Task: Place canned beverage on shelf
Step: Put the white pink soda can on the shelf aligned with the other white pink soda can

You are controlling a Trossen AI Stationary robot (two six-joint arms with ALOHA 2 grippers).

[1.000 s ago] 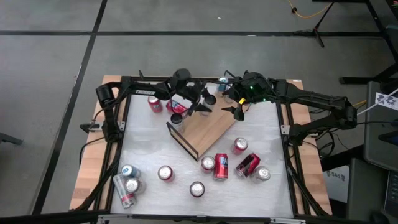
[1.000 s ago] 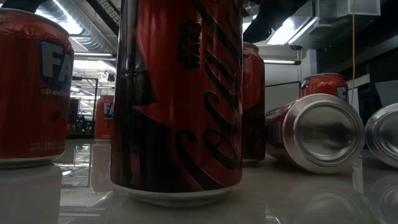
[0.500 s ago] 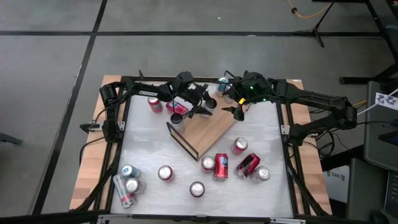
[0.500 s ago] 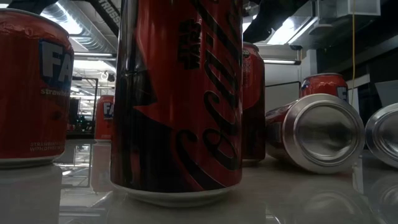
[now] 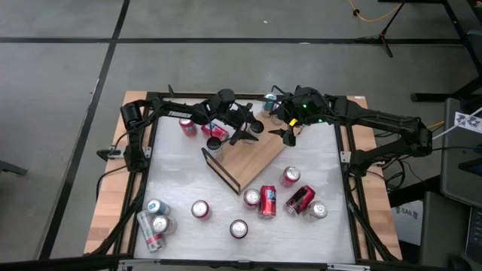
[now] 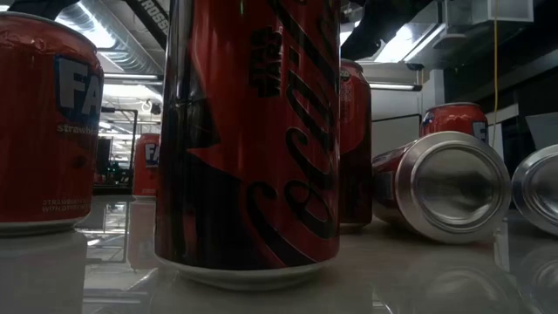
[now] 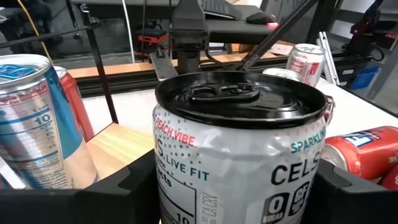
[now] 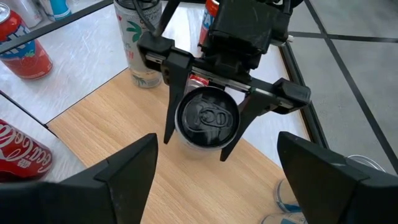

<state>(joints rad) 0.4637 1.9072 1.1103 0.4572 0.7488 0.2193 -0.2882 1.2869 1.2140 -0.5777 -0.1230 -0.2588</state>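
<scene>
A white can with a black top (image 7: 239, 143) (image 8: 207, 118) stands upright between the fingers of my left gripper (image 5: 245, 129) (image 8: 198, 146), over the far part of the light-wood shelf (image 5: 248, 158) (image 8: 124, 124). My left gripper is shut on it. Whether the can's base rests on the board, I cannot tell. My right gripper (image 5: 288, 135) (image 8: 227, 186) hangs open just to the right of the can, above the shelf's far right corner, with nothing between its fingers. The low view shows neither gripper. My left gripper pinches the can's side wall (image 7: 163, 168) between its two fingers, one on each opposite side a little below the top rim. The fingers (image 8: 171, 93) come nearly level from the table's far left side. The can stays upright, top up.
A red can (image 5: 187, 126) (image 5: 215, 132) and a white can (image 8: 140, 50) stand, and another red can lies on its side, at the shelf's far left. Several cans (image 5: 268, 202) stand or lie on the white tabletop near the front; one (image 6: 253, 131) fills the low view. A blue can (image 7: 31, 118) stands close beside the held one.
</scene>
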